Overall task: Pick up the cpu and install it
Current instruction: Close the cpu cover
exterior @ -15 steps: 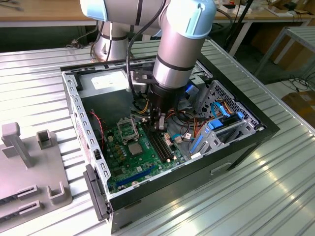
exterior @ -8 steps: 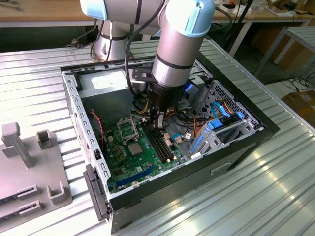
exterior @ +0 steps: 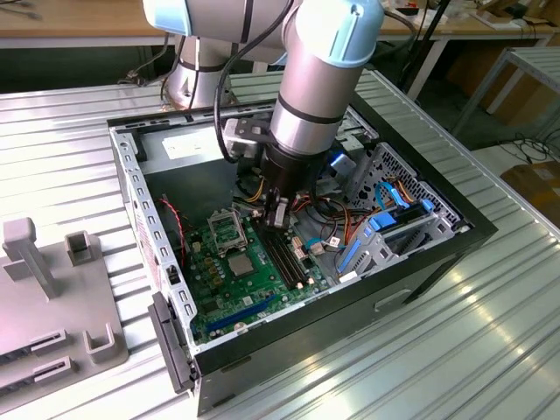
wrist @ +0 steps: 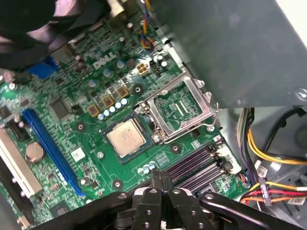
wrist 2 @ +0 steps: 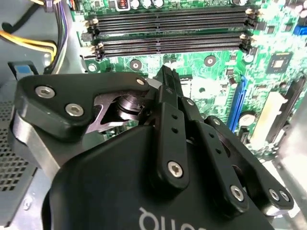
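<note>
1. The computer case (exterior: 350, 328) lies on its side with the open face up. I think this is so that the arm (exterior: 319, 79) can come in from above.
2. The arm reaches down into the case, with its wrist above the green motherboard (wrist: 96, 96).
3. The motherboard lies flat on the bottom of the case, so all its parts face the arm.
4. In the first wrist view the gripper (wrist: 160, 176) hangs over the dark memory slots (wrist: 192, 165), near the chip but not above it. Its fingers are pressed together and nothing is between them, so it carries nothing.
5. The metal-framed socket (wrist: 180, 109) holds the cpu. Its field of contacts is covered by the chip.
6. The cpu (wrist: 127, 137) lies flat in the socket just beside the opened metal frame, with the silvery face up. It is already placed, but the frame is not yet closed.
</note>
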